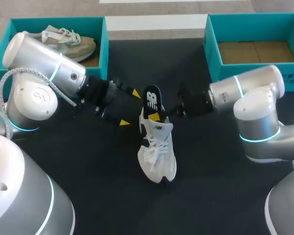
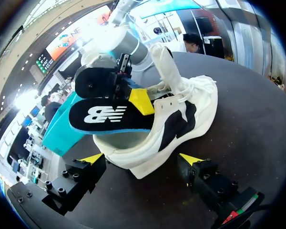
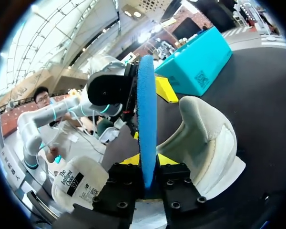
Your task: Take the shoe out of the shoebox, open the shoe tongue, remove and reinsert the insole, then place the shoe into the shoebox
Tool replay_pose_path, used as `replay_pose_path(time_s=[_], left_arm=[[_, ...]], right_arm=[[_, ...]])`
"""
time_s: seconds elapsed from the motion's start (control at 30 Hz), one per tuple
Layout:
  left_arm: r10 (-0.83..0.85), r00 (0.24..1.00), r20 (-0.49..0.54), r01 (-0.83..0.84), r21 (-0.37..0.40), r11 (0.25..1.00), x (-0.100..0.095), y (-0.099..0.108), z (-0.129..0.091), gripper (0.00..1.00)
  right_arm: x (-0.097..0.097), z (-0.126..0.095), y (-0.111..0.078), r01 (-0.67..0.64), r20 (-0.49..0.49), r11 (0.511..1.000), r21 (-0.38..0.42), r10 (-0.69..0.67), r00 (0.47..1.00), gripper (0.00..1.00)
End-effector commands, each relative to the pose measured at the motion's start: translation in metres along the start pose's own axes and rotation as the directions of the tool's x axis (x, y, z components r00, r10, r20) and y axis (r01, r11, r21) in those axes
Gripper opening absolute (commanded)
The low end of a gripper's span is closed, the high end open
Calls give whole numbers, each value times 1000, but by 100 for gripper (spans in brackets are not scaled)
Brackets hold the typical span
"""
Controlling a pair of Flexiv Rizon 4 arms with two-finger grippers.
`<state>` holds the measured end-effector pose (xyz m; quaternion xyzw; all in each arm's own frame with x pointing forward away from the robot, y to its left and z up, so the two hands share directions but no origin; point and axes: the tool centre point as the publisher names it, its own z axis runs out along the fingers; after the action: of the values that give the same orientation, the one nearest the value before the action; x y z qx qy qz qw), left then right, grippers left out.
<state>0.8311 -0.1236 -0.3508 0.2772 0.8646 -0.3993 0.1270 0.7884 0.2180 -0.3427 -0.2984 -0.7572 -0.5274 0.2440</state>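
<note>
Black desk point(image 1: 88, 161); teal cardboard shoebox point(image 1: 106, 46) at far left, second teal shoebox point(image 1: 210, 51) at far right. White-and-black mesh sneaker point(image 1: 157, 152) stood mid-desk, long axis near-to-far, toe toward robot. Black insole with blue underside point(image 1: 152, 99) raised from heel opening, edge-on between loosening right fingers point(image 3: 180, 183). Left fingers point(image 2: 81, 177) spread wide left of shoe, nothing held.

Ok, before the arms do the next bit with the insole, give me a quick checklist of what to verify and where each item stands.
1. Right gripper shut on the insole: not ok, both fingers are loosening at its edge.
2. Left gripper steadying the shoe: not ok, it is open, with both fingers left of the shoe and no grip.
3. Shoe upright on its sole on the table: ok.
4. Insole fully clear of the shoe: not ok, its front end is still inside the collar.
5. Right shoebox has no shoe in it: ok.
</note>
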Motion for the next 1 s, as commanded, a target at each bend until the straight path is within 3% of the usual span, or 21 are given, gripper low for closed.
replay_pose_path(time_s=[0.03, 0.33, 0.5, 1.0], left_arm=[[0, 1000, -2, 0, -5, 1000, 0, -1, 0, 100], [0, 1000, -2, 0, -5, 1000, 0, -1, 0, 100], [0, 1000, -2, 0, -5, 1000, 0, -1, 0, 100], [0, 1000, -2, 0, -5, 1000, 0, -1, 0, 100]], right_arm=[[6, -4, 9, 8, 18, 1000, 16, -8, 1000, 34], [1, -15, 21, 26, 36, 999, 31, -27, 999, 29], [-2, -17, 23, 24, 39, 999, 34, -26, 999, 0], [-7, -7, 8, -66, -1, 993, 96, 67, 998, 0]])
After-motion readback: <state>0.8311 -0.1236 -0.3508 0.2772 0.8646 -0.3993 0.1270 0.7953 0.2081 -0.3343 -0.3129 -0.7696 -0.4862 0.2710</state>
